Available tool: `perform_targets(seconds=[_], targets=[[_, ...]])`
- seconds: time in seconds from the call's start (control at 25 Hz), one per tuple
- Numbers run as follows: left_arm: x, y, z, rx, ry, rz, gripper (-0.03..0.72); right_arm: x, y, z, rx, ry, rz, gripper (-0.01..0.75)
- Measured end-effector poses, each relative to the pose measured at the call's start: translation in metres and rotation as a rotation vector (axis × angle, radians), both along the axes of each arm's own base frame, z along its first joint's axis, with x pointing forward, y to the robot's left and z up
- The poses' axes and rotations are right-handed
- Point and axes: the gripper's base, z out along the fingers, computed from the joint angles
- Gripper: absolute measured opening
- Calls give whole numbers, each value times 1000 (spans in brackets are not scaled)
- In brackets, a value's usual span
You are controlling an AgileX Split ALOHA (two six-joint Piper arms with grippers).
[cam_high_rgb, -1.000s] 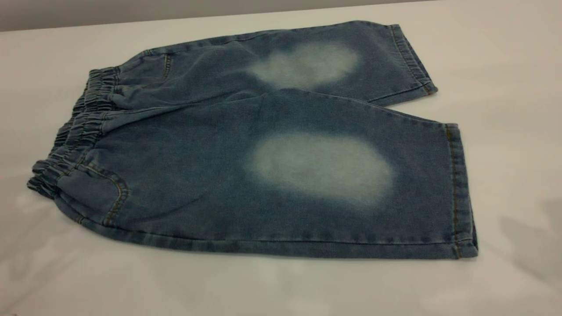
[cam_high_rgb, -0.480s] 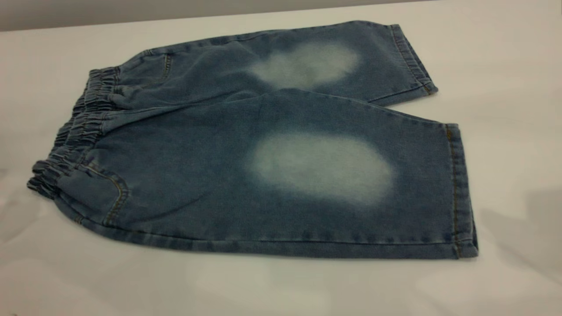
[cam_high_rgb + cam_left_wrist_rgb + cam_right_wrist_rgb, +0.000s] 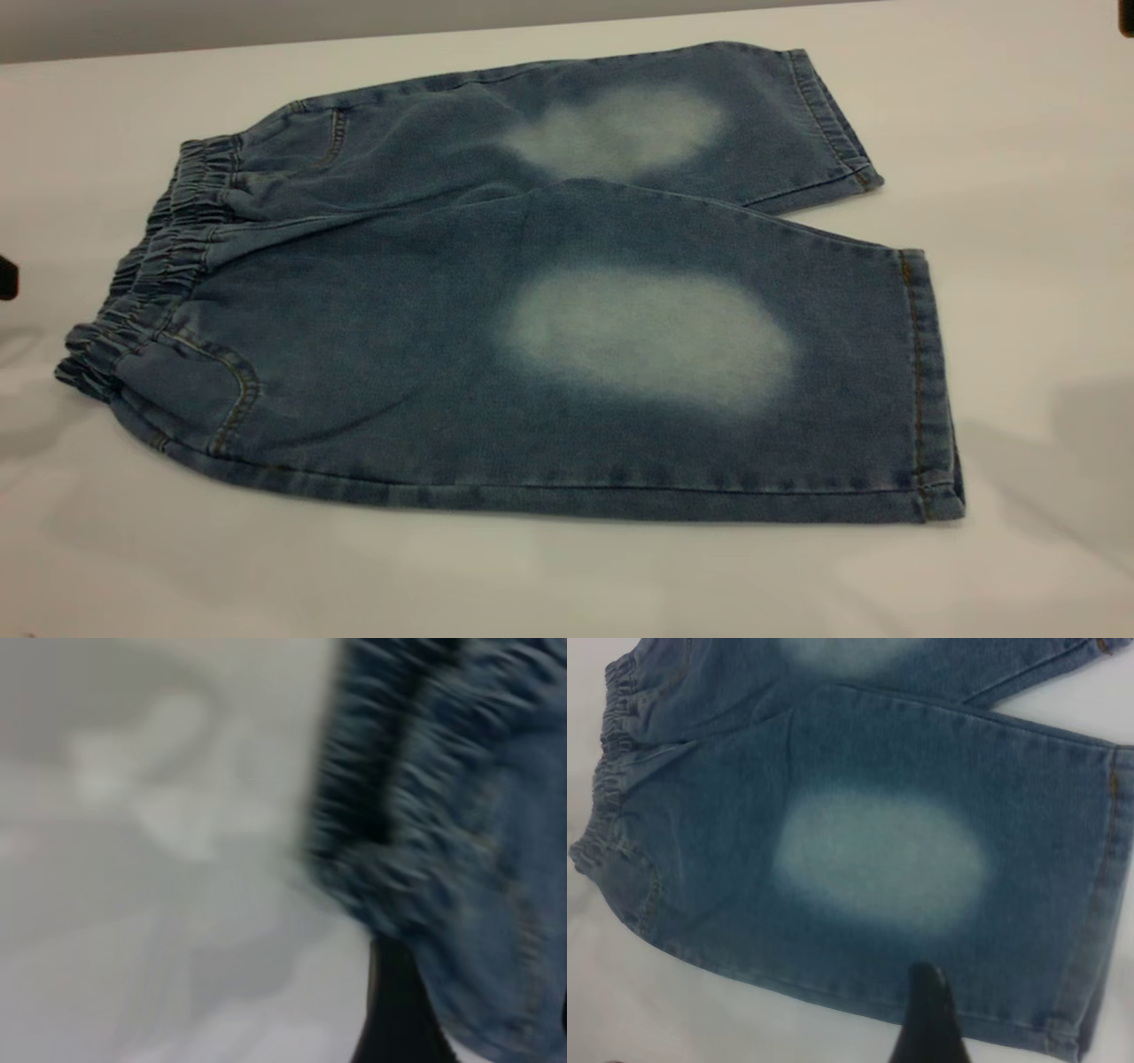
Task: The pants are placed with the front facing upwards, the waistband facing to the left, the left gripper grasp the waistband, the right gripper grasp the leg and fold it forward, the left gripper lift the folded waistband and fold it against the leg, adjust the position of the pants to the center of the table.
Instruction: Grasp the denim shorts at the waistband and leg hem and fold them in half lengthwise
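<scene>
On the table (image 3: 133, 549), pants (image 3: 532, 354) flat, left pincer (image 3: 7, 277) beside waistband (image 3: 151, 275), grip state untellable.

Plain white counter (image 3: 567, 585), blue denim pants (image 3: 425, 337) spread flat directly on it, ruched waistband (image 3: 155, 266) toward the left, both leg hems toward the right

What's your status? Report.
Left gripper near waistband. Right gripper over near leg. Pants flat, unfolded, on table. No obstruction seen.
</scene>
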Motion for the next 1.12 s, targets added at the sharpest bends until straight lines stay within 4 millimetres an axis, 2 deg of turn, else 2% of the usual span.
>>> perform_targets(seconds=[0.08,0.2,0.56,1.12], targets=[[0,2,-6,12,16,16,416,0,0,0,-1,1,0,441],[5,2,-16,-61,66,106,450,2,-1,-2,-5,2,-11,441],[17,-1,-51,-230,191,86,469,8,-2,-9,-10,24,-30,441],[24,-1,-71,-289,216,149,470,13,-3,-17,-13,62,-38,441]])
